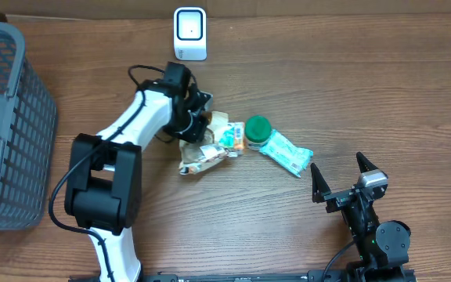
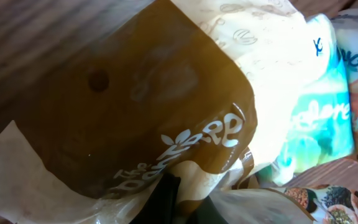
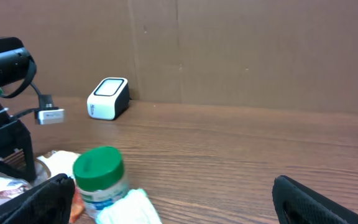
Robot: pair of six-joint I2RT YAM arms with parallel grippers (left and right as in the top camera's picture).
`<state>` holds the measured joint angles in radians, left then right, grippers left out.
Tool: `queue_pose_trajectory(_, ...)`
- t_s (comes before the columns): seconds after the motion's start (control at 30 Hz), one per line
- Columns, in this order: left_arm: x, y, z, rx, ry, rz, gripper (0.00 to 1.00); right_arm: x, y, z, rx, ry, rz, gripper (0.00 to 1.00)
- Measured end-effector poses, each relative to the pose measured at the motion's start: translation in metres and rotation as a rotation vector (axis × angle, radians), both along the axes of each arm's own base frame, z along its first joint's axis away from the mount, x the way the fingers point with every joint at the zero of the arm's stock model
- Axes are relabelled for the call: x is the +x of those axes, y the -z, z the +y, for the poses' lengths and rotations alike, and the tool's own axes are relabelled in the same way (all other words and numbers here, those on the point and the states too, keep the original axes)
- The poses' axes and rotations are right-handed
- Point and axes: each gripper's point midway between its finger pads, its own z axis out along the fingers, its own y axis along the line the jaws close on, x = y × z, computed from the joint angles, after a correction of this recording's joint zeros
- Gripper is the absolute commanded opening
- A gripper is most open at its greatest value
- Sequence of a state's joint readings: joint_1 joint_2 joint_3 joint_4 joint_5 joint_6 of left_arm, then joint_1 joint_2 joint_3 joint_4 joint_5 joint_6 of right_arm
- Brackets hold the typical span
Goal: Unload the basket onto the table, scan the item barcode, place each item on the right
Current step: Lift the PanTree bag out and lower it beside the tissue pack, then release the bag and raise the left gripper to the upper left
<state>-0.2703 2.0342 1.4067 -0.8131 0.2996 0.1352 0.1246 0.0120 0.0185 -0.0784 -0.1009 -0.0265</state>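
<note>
In the middle of the table (image 1: 382,86), the left gripper (image 1: 198,124) was pinched shut on a brown-and-cream packet (image 2: 135,93) in the pile beside a green-capped bottle (image 1: 257,129), well apart from the white scanner (image 1: 189,34). The right gripper (image 1: 337,163) stood wide open, holding nothing.

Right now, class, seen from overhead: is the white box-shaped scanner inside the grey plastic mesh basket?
No, the white box-shaped scanner stands on the wooden table, well apart from the grey plastic mesh basket.
</note>
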Motion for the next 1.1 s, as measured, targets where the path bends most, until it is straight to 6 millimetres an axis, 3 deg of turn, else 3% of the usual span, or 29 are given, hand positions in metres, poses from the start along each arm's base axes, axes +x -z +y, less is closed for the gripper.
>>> queue_pose_trajectory(0.1, -0.002, 0.0, -0.004, -0.002, -0.019, 0.012, 0.47, 0.0, 0.0, 0.0, 0.0, 0.0, 0.0, 1.0)
queue_pose_trajectory(0.17, -0.004, -0.001, -0.002, 0.001, -0.033, 0.027, 1.0, 0.0, 0.0, 0.0, 0.0, 0.0, 0.001, 1.0)
queue_pose_trajectory(0.33, 0.003, -0.026, 0.002, 0.015, -0.057, 0.045, 0.99, 0.0, 0.0, 0.0, 0.0, 0.0, 0.0, 1.0)
queue_pose_trajectory(0.47, 0.033, -0.077, 0.0, 0.018, -0.063, -0.054, 1.0, 0.0, 0.0, 0.0, 0.0, 0.0, 0.0, 1.0)
queue_pose_trajectory(0.57, 0.044, -0.117, 0.001, 0.016, -0.069, -0.13, 1.0, 0.0, 0.0, 0.0, 0.0, 0.0, 0.001, 1.0)
queue_pose_trajectory(0.7, 0.046, -0.197, 0.01, -0.017, -0.094, -0.295, 1.0, 0.0, 0.0, 0.0, 0.0, 0.0, 0.001, 1.0)
queue_pose_trajectory(0.8, 0.036, -0.249, 0.033, -0.041, -0.15, -0.398, 1.0, 0.0, 0.0, 0.0, 0.0, 0.0, 0.0, 1.0)
queue_pose_trajectory(0.83, 0.027, -0.272, 0.052, -0.047, -0.207, -0.435, 1.0, 0.0, 0.0, 0.0, 0.001, 0.0, 0.0, 1.0)
queue_pose_trajectory(0.9, 0.017, -0.293, 0.084, -0.042, -0.291, -0.47, 1.0, 0.0, 0.0, 0.0, 0.0, 0.0, 0.001, 1.0)
queue_pose_trajectory(1.0, 0.009, -0.304, 0.125, -0.022, -0.411, -0.479, 1.0, 0.0, 0.0, 0.0, 0.0, 0.0, 0.001, 1.0)
queue_pose_trajectory(1.1, 0.004, -0.301, 0.162, -0.003, -0.531, -0.449, 0.99, 0.0, 0.0, 0.0, 0.0, 0.0, 0.0, 1.0)
